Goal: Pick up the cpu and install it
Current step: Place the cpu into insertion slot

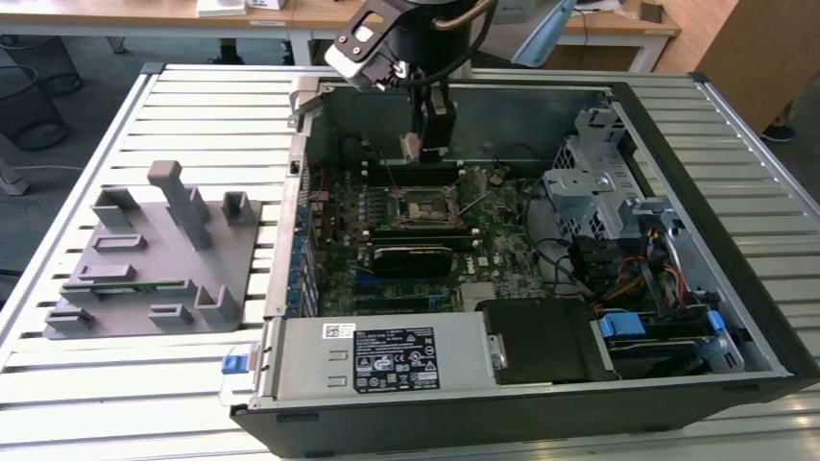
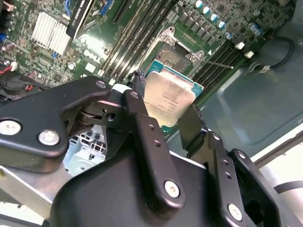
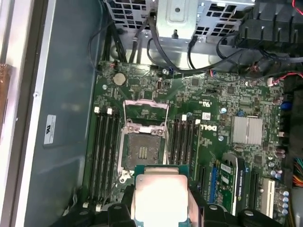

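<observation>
Inside the computer case (image 1: 756, 252), above the motherboard (image 1: 506, 242) and at twelve o'clock of its open socket (image 1: 418, 206) in the exterior view, the gripper (image 1: 421, 144) clamps the cpu (image 2: 169, 97) flat by two edges, clear of the board: carrying stage, I judge, with seating demanding square alignment over that socket.

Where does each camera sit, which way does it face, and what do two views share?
Exterior view: off the arm, high up, looking down into the open computer case; the arm and end effector hang over the motherboard.
Second wrist view: on the arm, looking past the end effector's fingers at the cpu clamped between them, socket beyond.
First wrist view: on the arm, looking down at the motherboard; black end effector parts flank the cpu.
Shared: both wrist views show cpu and socket.
</observation>
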Tool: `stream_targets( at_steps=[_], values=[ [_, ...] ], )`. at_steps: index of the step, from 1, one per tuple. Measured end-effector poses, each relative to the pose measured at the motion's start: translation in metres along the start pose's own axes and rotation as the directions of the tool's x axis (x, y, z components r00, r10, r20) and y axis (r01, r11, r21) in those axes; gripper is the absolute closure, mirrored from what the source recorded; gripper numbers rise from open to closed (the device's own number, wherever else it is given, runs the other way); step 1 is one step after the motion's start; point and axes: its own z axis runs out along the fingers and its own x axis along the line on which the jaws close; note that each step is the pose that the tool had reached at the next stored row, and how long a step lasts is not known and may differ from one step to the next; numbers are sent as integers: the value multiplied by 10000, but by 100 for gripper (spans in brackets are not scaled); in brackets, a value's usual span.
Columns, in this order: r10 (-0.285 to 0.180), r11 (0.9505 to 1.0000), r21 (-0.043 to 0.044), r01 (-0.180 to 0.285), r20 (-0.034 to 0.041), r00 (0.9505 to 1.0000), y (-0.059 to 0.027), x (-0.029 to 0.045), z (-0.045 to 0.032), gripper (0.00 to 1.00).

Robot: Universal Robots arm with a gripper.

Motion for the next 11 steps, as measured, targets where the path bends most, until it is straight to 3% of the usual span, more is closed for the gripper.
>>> stream_targets(
  at_steps=[6,11],
  values=[
    [58,10000,-3,-58,-16,10000,30,59,82,47],
    [623,9981,-20,-623,18,9981,30,74,124,47]
  ],
)
